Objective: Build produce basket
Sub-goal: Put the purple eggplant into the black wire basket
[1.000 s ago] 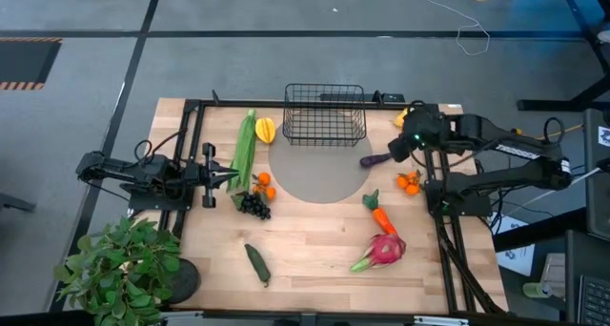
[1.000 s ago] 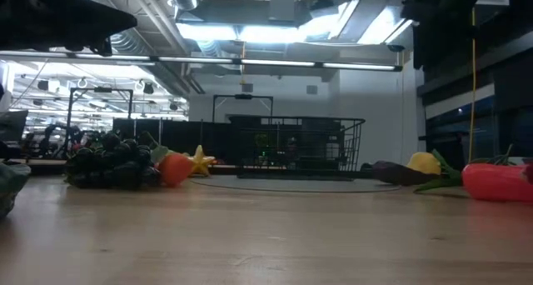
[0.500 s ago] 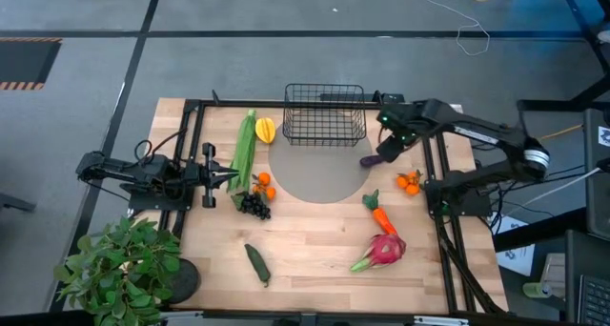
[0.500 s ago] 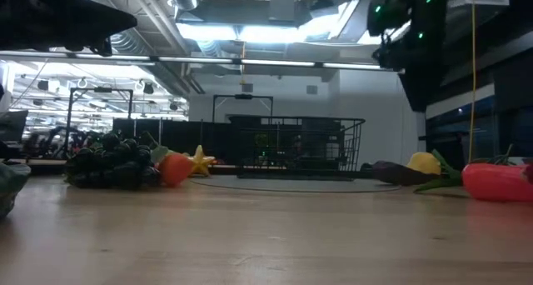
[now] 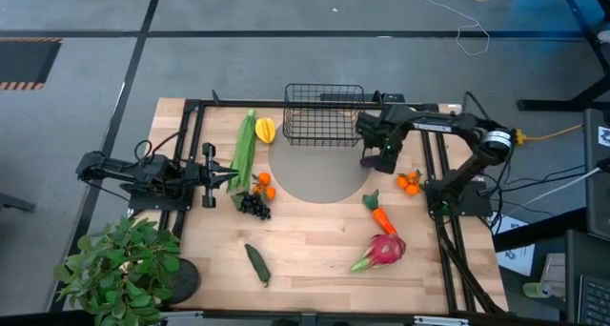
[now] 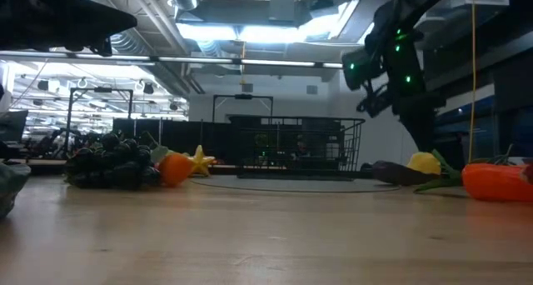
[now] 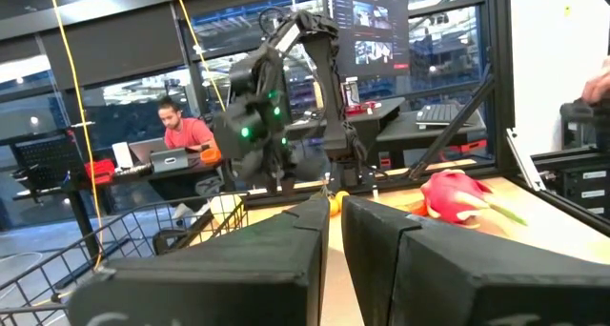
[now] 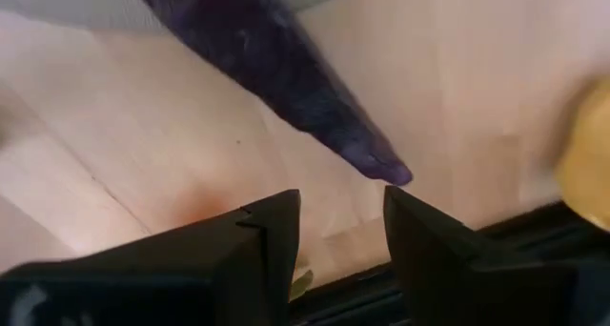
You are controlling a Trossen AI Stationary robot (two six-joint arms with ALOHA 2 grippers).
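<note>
The black wire basket [image 5: 324, 114] stands at the far middle of the table, at the edge of a grey round mat [image 5: 319, 178]. The purple eggplant [image 5: 368, 160] lies on the table by the mat's right rim. My right gripper [image 5: 387, 154] hangs just above it, open and pointing down; in the right wrist view [image 8: 341, 221] the eggplant's thin end [image 8: 367, 159] lies just beyond the gap between the fingers. My left gripper [image 5: 232, 176] is shut and empty at the left, next to the green corn [image 5: 245, 150].
Starfruit [image 5: 265, 130], small oranges [image 5: 264, 183] and grapes [image 5: 254, 205] lie left of the mat. A cucumber [image 5: 257, 264], carrot [image 5: 379, 213], dragon fruit [image 5: 384, 250] and more oranges [image 5: 411, 181] lie nearer and to the right. A potted plant [image 5: 124, 264] stands at the near left corner.
My right gripper has turned and come almost straight down over the eggplant. The eggplant and the other produce have stayed in place.
</note>
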